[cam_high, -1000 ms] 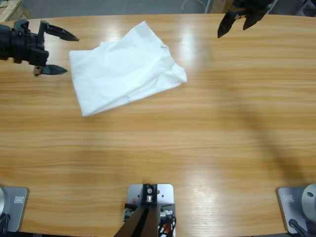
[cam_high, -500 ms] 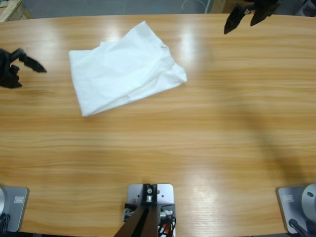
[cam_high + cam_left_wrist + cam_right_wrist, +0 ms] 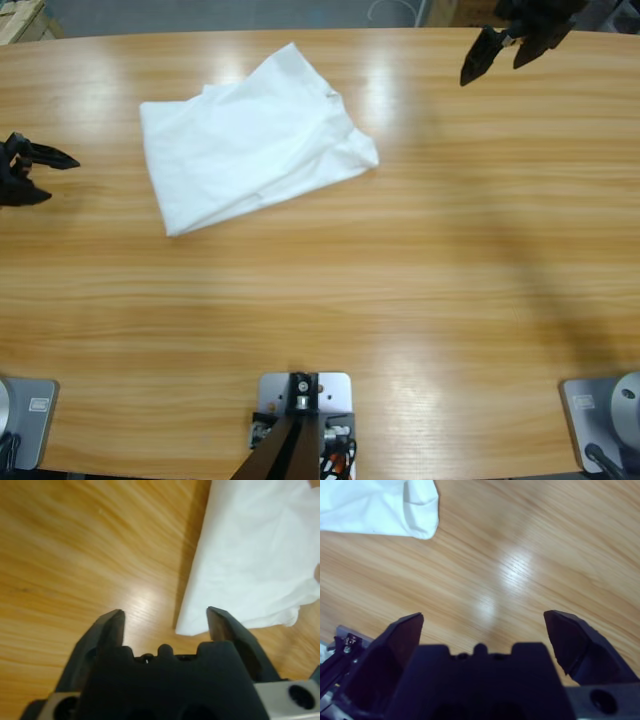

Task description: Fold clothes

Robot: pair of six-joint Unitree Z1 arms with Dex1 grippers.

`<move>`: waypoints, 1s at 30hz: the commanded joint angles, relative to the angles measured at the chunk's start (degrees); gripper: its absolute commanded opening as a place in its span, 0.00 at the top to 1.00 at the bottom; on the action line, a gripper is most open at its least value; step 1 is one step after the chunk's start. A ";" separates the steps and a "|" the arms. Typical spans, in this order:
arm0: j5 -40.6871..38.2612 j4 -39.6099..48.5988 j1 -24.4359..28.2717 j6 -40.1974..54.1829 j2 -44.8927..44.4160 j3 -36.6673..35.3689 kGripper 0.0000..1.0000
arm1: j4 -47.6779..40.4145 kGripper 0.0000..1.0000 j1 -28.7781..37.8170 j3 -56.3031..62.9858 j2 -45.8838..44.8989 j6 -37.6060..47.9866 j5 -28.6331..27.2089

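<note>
The left hand [image 3: 45,175] has pulled away from the folded T-shirt [image 3: 250,140]; both hands spread, empty. The right hand [image 3: 505,50] is far off; re-approaching could snag and unfold the cloth.

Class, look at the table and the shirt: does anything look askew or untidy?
Yes. The white T-shirt lies folded but skewed, at an angle to the table edges, with uneven, bunched layers at its right end. Both grippers, left and right, are open and clear of it.
</note>
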 commanded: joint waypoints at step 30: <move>-20.81 -42.96 4.21 2.67 26.60 13.35 0.02 | -2.15 0.01 0.03 7.28 -3.47 -0.60 1.02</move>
